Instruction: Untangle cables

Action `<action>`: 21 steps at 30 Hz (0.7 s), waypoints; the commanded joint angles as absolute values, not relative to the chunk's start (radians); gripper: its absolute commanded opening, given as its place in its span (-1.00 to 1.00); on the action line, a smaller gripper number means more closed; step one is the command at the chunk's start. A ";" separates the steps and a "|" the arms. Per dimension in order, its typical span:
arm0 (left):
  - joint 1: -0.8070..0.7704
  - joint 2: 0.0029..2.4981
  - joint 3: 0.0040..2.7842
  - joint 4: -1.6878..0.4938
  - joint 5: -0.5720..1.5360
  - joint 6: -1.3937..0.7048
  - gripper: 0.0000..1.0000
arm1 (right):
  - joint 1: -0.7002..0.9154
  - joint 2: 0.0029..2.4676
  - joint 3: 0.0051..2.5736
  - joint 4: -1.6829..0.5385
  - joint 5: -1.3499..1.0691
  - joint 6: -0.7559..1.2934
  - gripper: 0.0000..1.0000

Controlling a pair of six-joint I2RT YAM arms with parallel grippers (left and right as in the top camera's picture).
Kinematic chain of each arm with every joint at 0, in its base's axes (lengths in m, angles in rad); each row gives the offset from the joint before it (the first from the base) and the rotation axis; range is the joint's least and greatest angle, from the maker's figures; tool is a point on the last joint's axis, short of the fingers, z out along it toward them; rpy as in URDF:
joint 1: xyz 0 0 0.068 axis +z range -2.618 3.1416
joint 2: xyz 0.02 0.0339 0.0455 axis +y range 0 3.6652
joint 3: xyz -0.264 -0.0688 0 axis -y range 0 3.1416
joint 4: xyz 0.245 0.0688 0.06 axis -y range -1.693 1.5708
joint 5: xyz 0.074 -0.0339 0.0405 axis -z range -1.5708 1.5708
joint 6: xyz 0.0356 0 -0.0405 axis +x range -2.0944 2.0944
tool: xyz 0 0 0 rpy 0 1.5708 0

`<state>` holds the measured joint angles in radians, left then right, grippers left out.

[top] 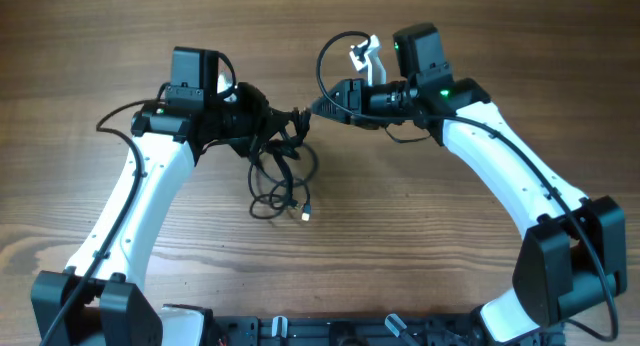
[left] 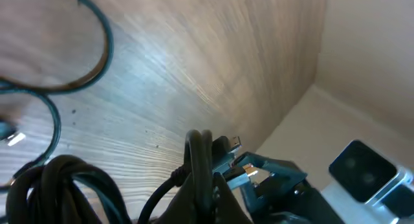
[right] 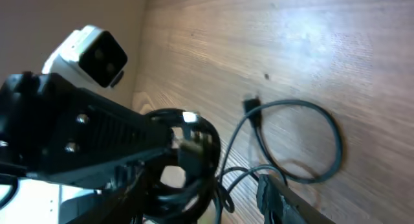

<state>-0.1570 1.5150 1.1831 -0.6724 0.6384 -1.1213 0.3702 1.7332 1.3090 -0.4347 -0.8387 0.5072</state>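
Note:
The cables [top: 280, 171] hang above mid-table as a black clump with loose loops trailing toward the front, ending in a small pale plug [top: 306, 215]. My left gripper [top: 272, 121] is shut on a black cable strand [left: 199, 153] at the top of the clump. In the left wrist view the strand stands upright between the closed jaws of that gripper [left: 202, 177]. My right gripper [top: 308, 108] faces it from the right, almost touching, with its jaws open. In the right wrist view, tangled strands [right: 194, 179] sit between this gripper's [right: 220, 198] fingers, and a free loop [right: 304, 143] lies beyond.
The wooden table [top: 450, 256] extends bare on all sides of the clump. The right arm's own thick wire [top: 335, 46] arcs above its wrist. Both arm bases stand along the front edge [top: 320, 331]. The left arm's black gripper [right: 97, 52] fills the right wrist view's left side.

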 commanded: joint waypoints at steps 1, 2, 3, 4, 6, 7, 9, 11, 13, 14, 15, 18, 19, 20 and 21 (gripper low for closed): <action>-0.159 1.515 1.204 -0.714 0.609 -1.209 -0.81 | 0.379 1.716 1.305 -0.501 -0.774 0.373 0.06; -0.159 1.515 1.204 -0.713 0.604 -1.211 -0.80 | 0.385 1.716 1.305 -0.511 -0.775 0.343 0.04; -0.159 1.515 1.204 -0.698 0.604 -1.214 -0.82 | 0.400 1.716 1.305 -0.527 -0.786 0.300 0.02; -0.159 1.515 1.204 -0.685 0.604 -1.242 -0.84 | 0.414 1.716 1.305 -0.542 -0.802 0.250 -0.01; -0.146 1.515 1.204 -0.665 0.609 -1.363 -0.84 | 0.442 1.716 1.305 -0.558 -0.899 0.074 -0.09; -0.141 1.515 1.204 -0.662 0.613 -1.401 -0.85 | 0.447 1.716 1.305 -0.559 -0.943 0.001 -0.09; -0.133 1.515 1.204 -0.660 0.623 -1.427 -0.84 | 0.448 1.716 1.305 -0.558 -0.924 -0.026 -0.10; -0.133 1.515 1.204 -0.667 0.624 -1.425 -0.85 | 0.448 1.716 1.305 -0.563 -0.876 -0.023 -0.09; -0.133 1.515 1.204 -0.665 0.637 -1.445 -0.85 | 0.459 1.716 1.304 -0.576 -0.813 -0.055 -0.10; -0.133 1.515 1.204 -0.662 0.655 -1.452 -0.85 | 0.469 1.716 1.304 -0.581 -0.779 -0.125 -0.11; -0.133 1.515 1.204 -0.657 0.684 -1.452 -0.85 | 0.476 1.717 1.303 -0.582 -0.757 -0.186 -0.10; -0.133 1.515 1.204 -0.658 0.738 -1.452 -0.84 | 0.490 1.718 1.303 -0.577 -0.736 -0.333 -0.07; -0.133 1.515 1.204 -0.658 0.758 -1.452 -0.84 | 0.497 1.718 1.303 -0.577 -0.736 -0.383 -0.07; -0.133 1.515 1.204 -0.658 0.785 -1.452 -0.83 | 0.503 1.718 1.303 -0.569 -0.735 -0.433 -0.06; -0.133 1.515 1.204 -0.658 0.802 -1.452 -0.84 | 0.505 1.719 1.303 -0.561 -0.735 -0.459 -0.07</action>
<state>-0.1371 1.5150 1.1831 -0.6640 0.7063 -1.4391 0.4923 1.7332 1.3087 -0.5793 -0.7464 -0.3176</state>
